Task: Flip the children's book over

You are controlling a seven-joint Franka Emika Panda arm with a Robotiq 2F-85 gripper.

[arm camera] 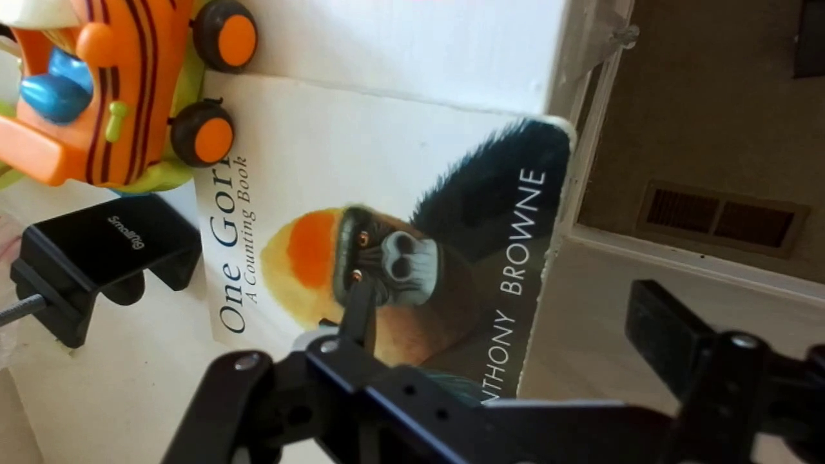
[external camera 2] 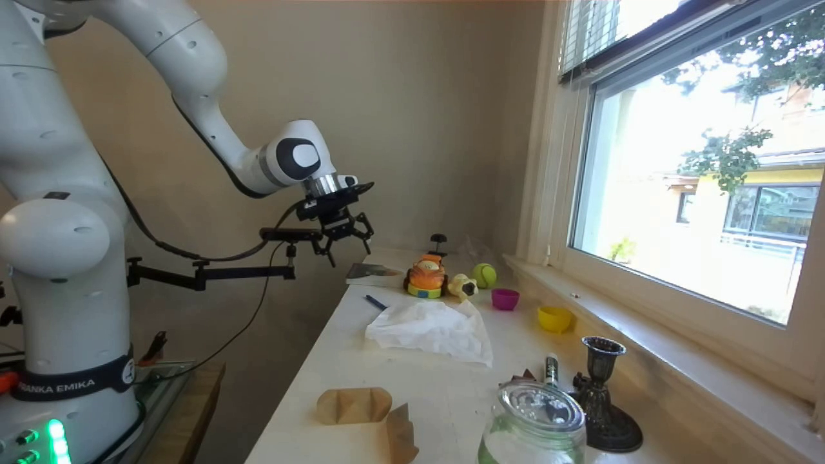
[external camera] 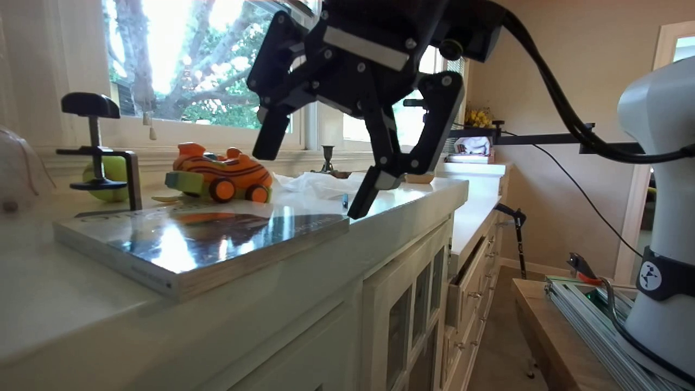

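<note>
The children's book point(external camera: 217, 231) lies flat with its gorilla cover up, at the counter's front edge. It shows in both exterior views point(external camera 2: 372, 275). In the wrist view the book point(arm camera: 399, 258) reads "One Gorilla" and "Anthony Browne", and its near edge sits slightly past the counter edge. My gripper point(external camera: 310, 182) is open and empty, tilted, above the book and apart from it. In the wrist view the gripper point(arm camera: 503, 293) has one finger over the cover and the other finger out past the book's edge. The fingers hide the book's lower corner there.
An orange toy car point(external camera: 220, 176) and a black clamp point(arm camera: 109, 245) stand against the book's window side. A tennis ball point(external camera 2: 484, 275), white crumpled cloth point(external camera 2: 432, 332), pink cup point(external camera 2: 504, 298) and yellow cup point(external camera 2: 554, 318) lie along the counter. The counter edge drops to cabinets point(external camera: 412, 304).
</note>
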